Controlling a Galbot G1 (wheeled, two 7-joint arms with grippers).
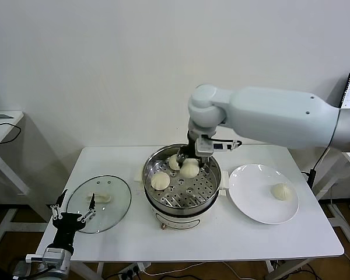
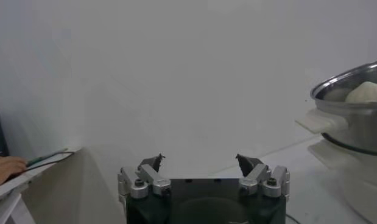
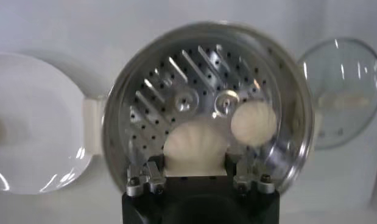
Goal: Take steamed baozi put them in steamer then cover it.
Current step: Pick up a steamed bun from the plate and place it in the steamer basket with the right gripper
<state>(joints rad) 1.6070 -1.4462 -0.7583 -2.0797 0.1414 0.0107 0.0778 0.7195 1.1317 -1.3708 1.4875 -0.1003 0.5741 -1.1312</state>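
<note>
right gripper (image 1: 191,165) clamped on a bun (image 3: 195,146), over steamer (image 1: 210,195) tray | left gripper (image 1: 73,217) apart, parked by lid (image 1: 114,204) | risk I see: releasing high, bun rolls onto neighbour (image 1: 160,181)

Head high; wrists close; shared steamer (image 1: 181,184)

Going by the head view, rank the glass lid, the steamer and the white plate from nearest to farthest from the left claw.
1. Glass lid, flat on the table just beyond the left claw.
2. Steamer, mid-table.
3. White plate, far right side.
</note>
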